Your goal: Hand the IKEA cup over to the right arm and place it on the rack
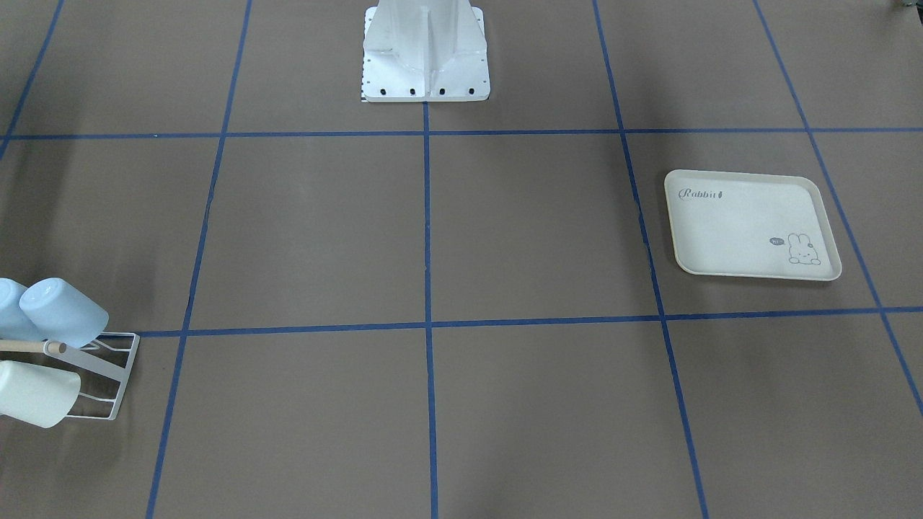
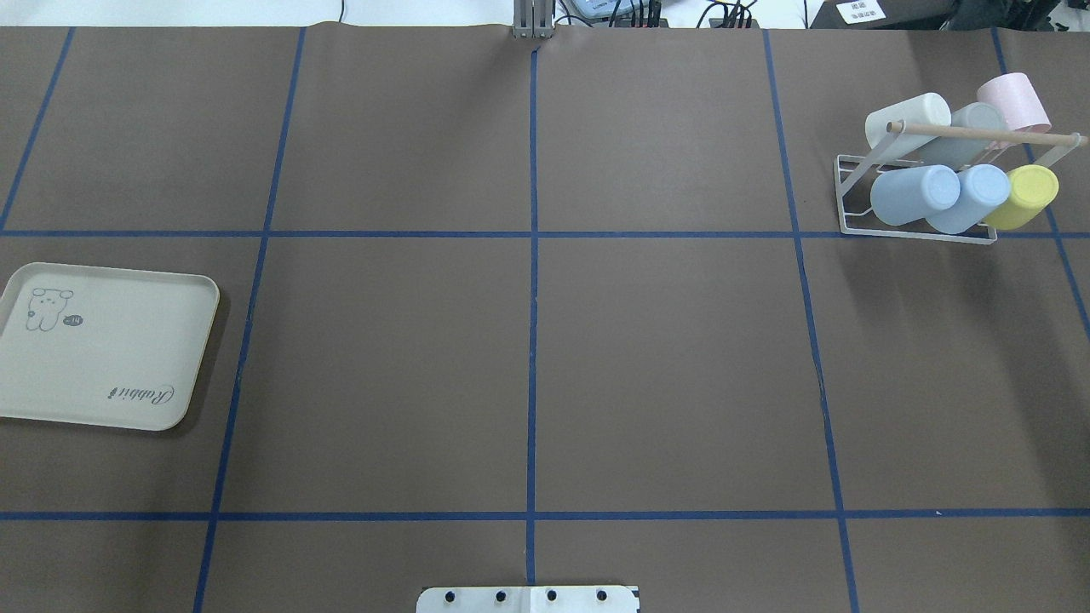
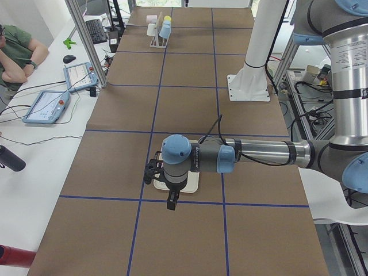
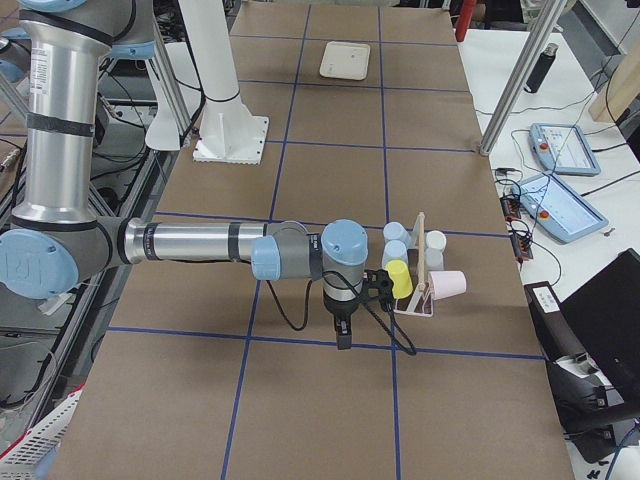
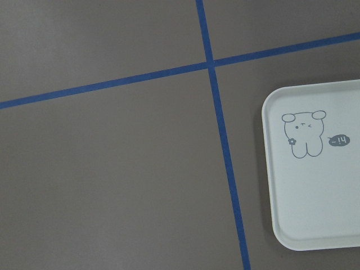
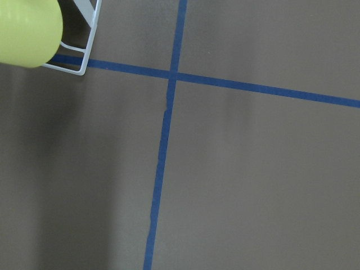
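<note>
Brown taped table (image 2: 664,358), arms outstretched, left gripper (image 3: 172,200) above tray (image 3: 193,183), right gripper (image 4: 343,335) beside rack (image 4: 421,255), both grips empty, open or closed unclear.

Cream rabbit tray (image 2: 111,349) on gridded table (image 2: 681,366)

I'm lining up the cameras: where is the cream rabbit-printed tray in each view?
Front-facing: cream rabbit-printed tray, right of centre.
Overhead: left edge.
Exterior left: centre, partly under left arm.
Exterior right: top, far end.
Left wrist: right edge.
Right wrist: not in it.
Shared landmark: blue tape grid lines.
</note>
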Controlling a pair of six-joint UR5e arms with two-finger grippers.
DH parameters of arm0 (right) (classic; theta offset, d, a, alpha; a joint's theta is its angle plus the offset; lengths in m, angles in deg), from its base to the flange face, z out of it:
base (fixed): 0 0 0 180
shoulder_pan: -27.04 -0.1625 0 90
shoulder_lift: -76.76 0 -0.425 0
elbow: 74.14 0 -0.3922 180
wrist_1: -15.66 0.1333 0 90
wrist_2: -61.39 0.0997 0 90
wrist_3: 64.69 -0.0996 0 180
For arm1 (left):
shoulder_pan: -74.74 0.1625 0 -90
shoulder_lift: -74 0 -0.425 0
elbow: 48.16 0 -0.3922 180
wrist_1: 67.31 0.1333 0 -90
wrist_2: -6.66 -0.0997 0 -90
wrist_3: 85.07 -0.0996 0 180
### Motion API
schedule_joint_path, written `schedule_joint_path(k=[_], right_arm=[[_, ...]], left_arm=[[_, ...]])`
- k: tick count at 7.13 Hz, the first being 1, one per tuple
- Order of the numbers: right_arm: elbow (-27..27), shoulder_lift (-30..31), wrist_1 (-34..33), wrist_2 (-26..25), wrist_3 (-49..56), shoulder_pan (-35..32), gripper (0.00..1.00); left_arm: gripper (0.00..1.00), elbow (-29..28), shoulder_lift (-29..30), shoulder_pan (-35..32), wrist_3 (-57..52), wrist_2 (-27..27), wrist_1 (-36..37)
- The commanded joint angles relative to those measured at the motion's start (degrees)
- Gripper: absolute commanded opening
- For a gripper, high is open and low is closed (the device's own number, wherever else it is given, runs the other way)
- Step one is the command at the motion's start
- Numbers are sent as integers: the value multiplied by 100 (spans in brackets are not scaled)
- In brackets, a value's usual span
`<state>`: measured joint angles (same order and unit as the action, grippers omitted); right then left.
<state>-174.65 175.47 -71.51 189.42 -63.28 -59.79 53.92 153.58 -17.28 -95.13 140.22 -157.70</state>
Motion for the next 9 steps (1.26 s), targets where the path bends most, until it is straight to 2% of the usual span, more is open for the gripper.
schedule_joint_path(k=[1, 7, 9], right_arm=[[-21, -1, -2, 21, -8, 0, 100], [14, -19, 7, 3, -26, 0, 100], [23, -36, 7, 3, -26, 8, 100]], left_arm=[[100, -13, -4, 0, 4, 39, -5], [100, -30, -13, -9, -5, -49, -58], [100, 22, -231, 0, -22, -433, -75]])
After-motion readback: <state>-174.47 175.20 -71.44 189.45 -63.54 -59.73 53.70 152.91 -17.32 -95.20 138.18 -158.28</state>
